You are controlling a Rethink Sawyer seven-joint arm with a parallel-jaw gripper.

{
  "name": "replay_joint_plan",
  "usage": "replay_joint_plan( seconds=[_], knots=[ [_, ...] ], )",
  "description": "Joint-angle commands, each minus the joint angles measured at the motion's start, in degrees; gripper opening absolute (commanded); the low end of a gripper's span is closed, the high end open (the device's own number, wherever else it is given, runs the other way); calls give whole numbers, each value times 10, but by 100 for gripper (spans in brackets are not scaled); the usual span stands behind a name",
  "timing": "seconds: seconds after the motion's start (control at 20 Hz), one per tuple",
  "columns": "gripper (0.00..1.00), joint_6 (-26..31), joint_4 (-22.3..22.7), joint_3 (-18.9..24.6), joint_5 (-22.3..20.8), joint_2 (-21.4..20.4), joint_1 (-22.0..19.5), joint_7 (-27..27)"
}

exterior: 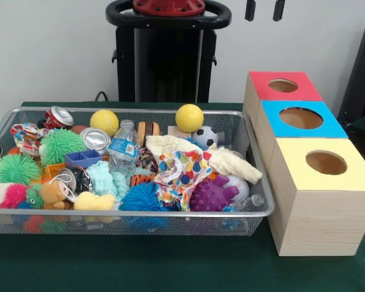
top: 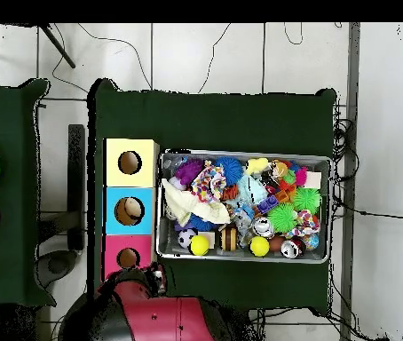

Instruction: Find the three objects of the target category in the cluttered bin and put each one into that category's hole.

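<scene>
The wire mesh bin (exterior: 263,182) sits at the table's left, full of toys; it also shows in the overhead view (top: 333,209). One printed fabric piece (exterior: 179,171) lies near the bin's right front, partly on top of a cream cloth (exterior: 222,160); it shows from above (top: 208,182). A second printed piece (exterior: 24,136) lies at the far left corner. I see no third one. The yellow-topped cube's hole (exterior: 326,162) is nearest the camera, also seen from above (top: 130,162). My gripper (exterior: 264,9) shows only its two tips at the top edge, apart and empty, above the red-topped cube.
The blue-topped cube (exterior: 301,117) and red-topped cube (exterior: 283,85) stand behind the yellow one. The bin holds yellow balls (exterior: 189,117), a water bottle (exterior: 123,148), cans, spiky balls, a purple knobbly toy (exterior: 212,194). The robot pedestal (exterior: 164,55) stands behind.
</scene>
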Motion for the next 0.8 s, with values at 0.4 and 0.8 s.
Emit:
replay_joint_plan(
  seconds=[0.4,0.8],
  knots=[
    [100,37,-68,93,-72,29,-81,-94],
    [100,68,-135,130,-99,66,-119,-116]
  ],
)
